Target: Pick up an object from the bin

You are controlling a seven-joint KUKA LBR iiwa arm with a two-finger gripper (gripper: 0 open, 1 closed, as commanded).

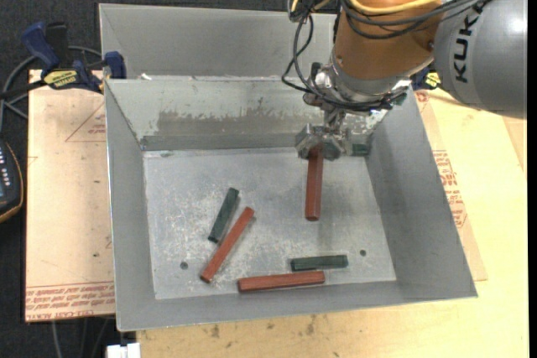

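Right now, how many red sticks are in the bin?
3. The middle red stick is below the gripper, the slanted red stick lies front left, the level red stick lies at the front. None looks hidden.

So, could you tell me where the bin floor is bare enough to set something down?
Bare: the back-left floor between the left wall and the slanted green stick, and right of the red stick in the gripper. Crowded: the front sticks.
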